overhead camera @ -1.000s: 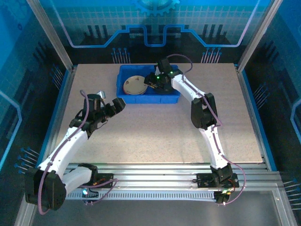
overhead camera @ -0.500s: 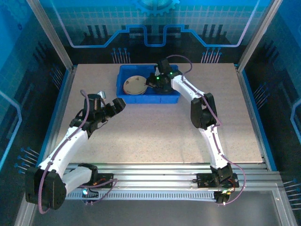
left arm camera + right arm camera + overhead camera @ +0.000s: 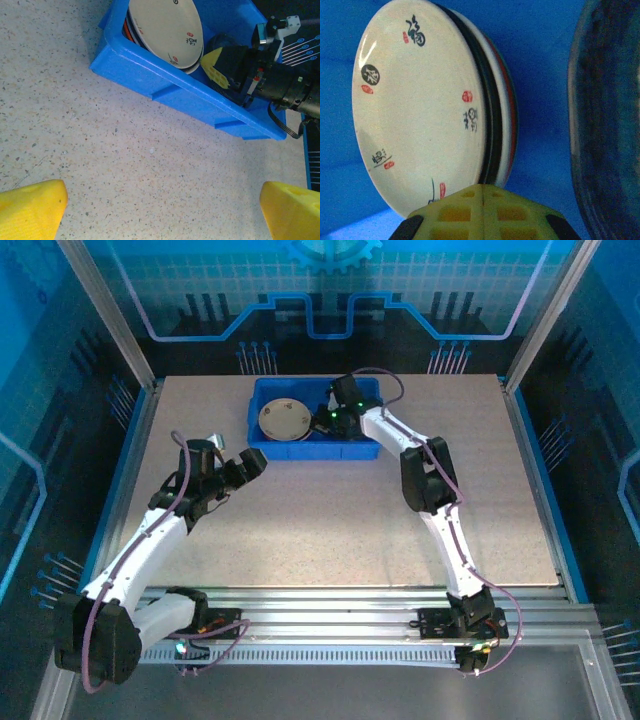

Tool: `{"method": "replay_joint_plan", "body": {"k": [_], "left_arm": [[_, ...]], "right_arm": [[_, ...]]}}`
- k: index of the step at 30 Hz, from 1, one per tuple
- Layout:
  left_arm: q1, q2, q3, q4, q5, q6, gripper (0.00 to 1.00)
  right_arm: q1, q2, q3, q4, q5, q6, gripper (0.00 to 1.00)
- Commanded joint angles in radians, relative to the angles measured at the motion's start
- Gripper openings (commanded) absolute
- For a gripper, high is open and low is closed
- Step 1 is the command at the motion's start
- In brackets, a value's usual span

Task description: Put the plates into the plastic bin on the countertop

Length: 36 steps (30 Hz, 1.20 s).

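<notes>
The right gripper [image 3: 482, 212] has its yellow fingers pressed together, holding nothing, with the tips at the lower rim of the stack of plates [image 3: 492, 130], low in the centre of the right wrist view. The top plate [image 3: 420, 110] is cream and lies face up. It carries black brush characters, the upper one looking like 福, a round black seal on the left and small red stamps too small to read. Beneath it come black, pale and orange rims, and a dark dish [image 3: 607, 125] fills the right edge. All of this sits inside the plastic bin [image 3: 300, 453] at the upper centre of the overhead view, on the countertop [image 3: 330, 540]. The left gripper [image 3: 162, 200] hovers with its fingers wide apart over bare stone to the bin's lower left, looking at the bin's wall [image 3: 165, 85]. Compared with a second ago, the right gripper [image 3: 320, 422] has dipped lower and leftward into the bin, the cream plate [image 3: 283, 420] has shifted slightly up and left, and the left arm has not moved.
</notes>
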Motion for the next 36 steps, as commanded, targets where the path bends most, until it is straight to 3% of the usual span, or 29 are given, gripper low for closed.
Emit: {"method": "replay_joint_plan", "body": {"k": [1,8,14,16,20,21,23,27,30,32,36], "left_arm": [[0.01,0.007,-0.002,0.005,0.015,0.016,0.99],[0.01,0.032,-0.014,0.052,0.016,0.022,0.99],[-0.001,0.037,-0.018,0.086,-0.041,0.051,0.99],[-0.019,0.035,-0.013,0.088,-0.103,0.075,0.99],[-0.115,0.018,-0.03,0.151,-0.314,0.153,0.99],[-0.143,0.009,-0.049,0.197,-0.371,0.182,0.99],[-0.178,-0.003,-0.104,0.312,-0.44,0.242,0.99],[-0.189,-0.02,-0.205,0.498,-0.427,0.364,0.99],[-0.19,-0.024,-0.245,0.53,-0.476,0.399,0.99],[-0.188,-0.041,-0.294,0.58,-0.554,0.419,0.99],[-0.15,-0.127,-0.38,0.612,-0.687,0.498,0.99]], "right_arm": [[-0.005,-0.142,-0.043,0.08,-0.007,0.006,0.08],[-0.036,-0.403,-0.221,0.114,0.022,-0.068,0.08],[-0.05,-0.737,-0.547,0.138,0.14,-0.253,0.14],[-0.05,-0.846,-0.667,0.15,0.19,-0.304,0.31],[-0.053,-1.053,-0.911,0.173,0.285,-0.357,0.92],[-0.056,-1.104,-0.966,0.176,0.307,-0.363,1.0],[-0.063,-1.18,-1.066,0.181,0.365,-0.365,1.0],[-0.03,-1.342,-1.283,0.257,0.514,-0.388,1.0],[0.073,-1.469,-1.504,0.48,0.647,-0.483,1.0],[0.126,-1.524,-1.621,0.632,0.67,-0.572,1.0],[0.159,-1.555,-1.61,0.519,0.756,-0.614,1.0]]}}
